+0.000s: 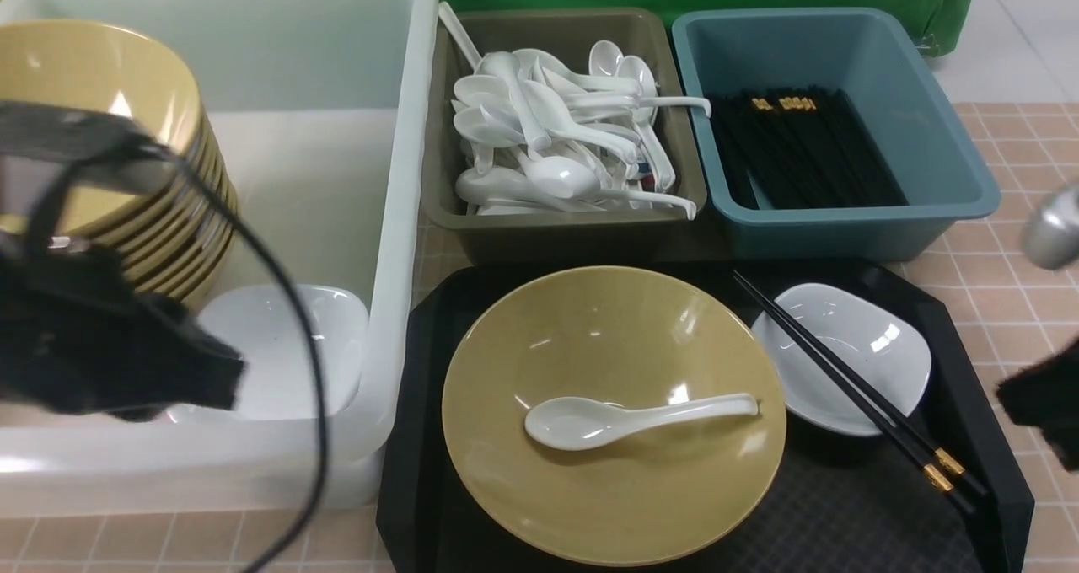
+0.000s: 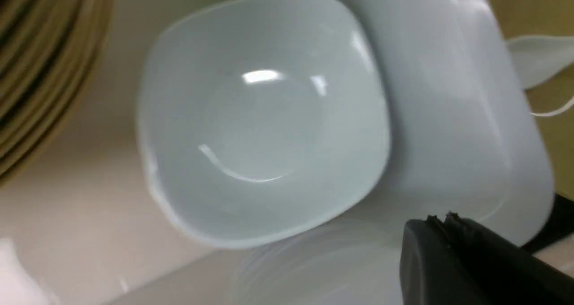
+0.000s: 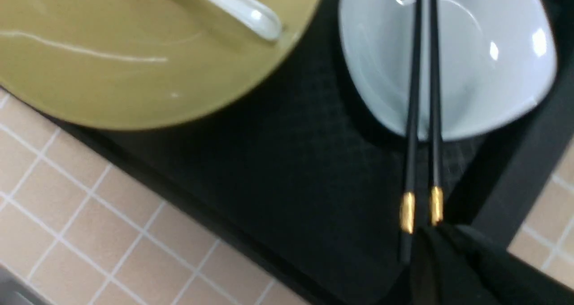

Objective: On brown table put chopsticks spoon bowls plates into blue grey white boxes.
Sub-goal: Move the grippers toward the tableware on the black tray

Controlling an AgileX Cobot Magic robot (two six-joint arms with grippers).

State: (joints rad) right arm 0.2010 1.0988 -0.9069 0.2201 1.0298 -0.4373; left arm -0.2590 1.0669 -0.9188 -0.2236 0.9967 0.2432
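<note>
The chopsticks (image 1: 843, 375) are laid across the white plate (image 1: 877, 337); the right gripper (image 3: 444, 251) is not yet at their gold ends. A pinch there, then carriage to the blue box (image 1: 851, 55), is needed. Both grippers are shut.

The blurred black left gripper (image 1: 160, 375) is cut by the front view's edge, and its jaws cannot be made out; part of the stack of mustard-yellow glossy bowls (image 1: 110, 67) is hidden behind it. The black right gripper (image 1: 1044, 404) is cropped likewise, its jaws shut.
</note>
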